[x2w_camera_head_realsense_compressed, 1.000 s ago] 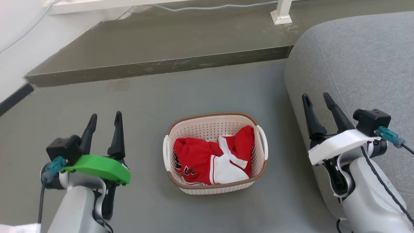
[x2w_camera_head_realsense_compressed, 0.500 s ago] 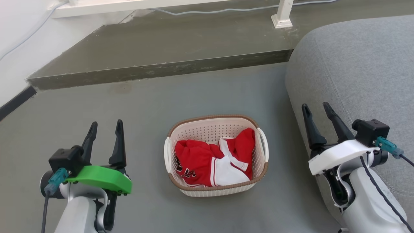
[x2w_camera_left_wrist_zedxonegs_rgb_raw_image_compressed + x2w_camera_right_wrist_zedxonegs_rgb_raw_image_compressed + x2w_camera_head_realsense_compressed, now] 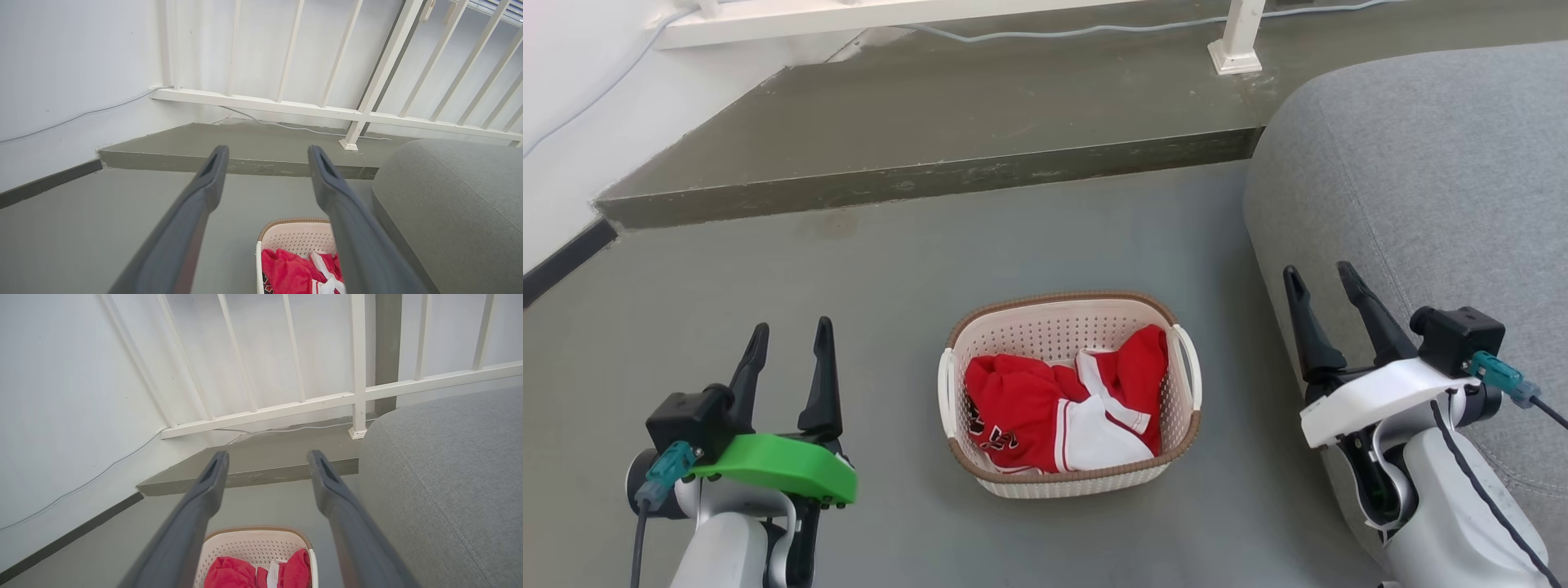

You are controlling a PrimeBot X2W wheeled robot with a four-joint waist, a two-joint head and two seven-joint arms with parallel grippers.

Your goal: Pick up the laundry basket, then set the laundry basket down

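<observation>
The laundry basket (image 3: pixel 1054 331) stands upright on the grey floor, cream-white and perforated with a brown woven rim and white loop handles on both sides; red and white clothing lies inside. My left gripper (image 3: pixel 790 336) is open, well to the basket's left and apart from it. My right gripper (image 3: pixel 1317 276) is open too, off to the basket's right in front of the grey sofa. The basket (image 3: pixel 296 234) appears low in the left wrist view beyond the open left gripper (image 3: pixel 267 153). In the right wrist view, the basket (image 3: pixel 253 543) lies below the open right gripper (image 3: pixel 267 458).
A grey sofa (image 3: pixel 1421 163) fills the right side, close to my right arm. A raised concrete step (image 3: pixel 931 131) runs behind the basket, with a white railing (image 3: pixel 367 118) and a cable (image 3: pixel 1054 33) on it. A white wall (image 3: pixel 556 98) stands at the left.
The head camera has tilted, so the whole scene sits slightly lower. My left gripper has dropped lower in the view; so has the right gripper. The basket has not moved on the floor.
</observation>
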